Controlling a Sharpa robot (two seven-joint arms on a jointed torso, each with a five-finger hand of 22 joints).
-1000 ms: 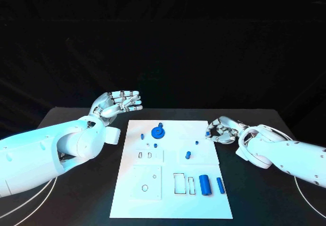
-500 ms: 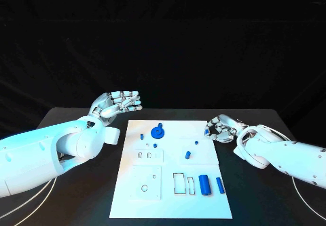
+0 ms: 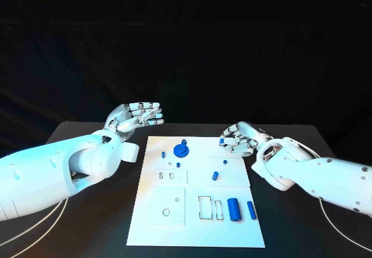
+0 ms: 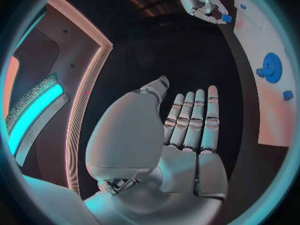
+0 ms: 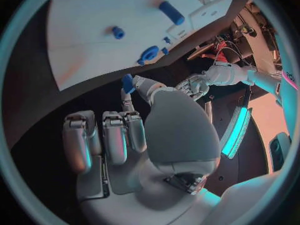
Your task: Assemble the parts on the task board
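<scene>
Right hand: the right hand (image 3: 238, 138) hangs over the board's far right corner, fingers (image 5: 128, 116) pinched on a small blue part (image 5: 127, 82) (the other fingers curled in beside it).
Left hand: the left hand (image 3: 136, 118) is raised off the board's far left corner, well clear of the surface (image 3: 93, 134); its fingers (image 4: 192, 120) are straight, side by side, holding nothing.
Board: the white board (image 3: 233, 226) lies in the middle of the surface, long axis running from the near edge to the far edge.
Other parts: a blue gear (image 3: 181, 149) stands near the board's far edge; two blue cylinders (image 3: 233, 209) lie lengthwise by the near right corner; small pegs (image 3: 215, 175) sit mid-board.
Key relation: the held part is at the fingertips, above the board; the board's middle lies toward the near edge and below the right hand, which is the nearer hand.
Judgement: the part likely needs carrying down and inward to a seat; which seat I cannot tell.
</scene>
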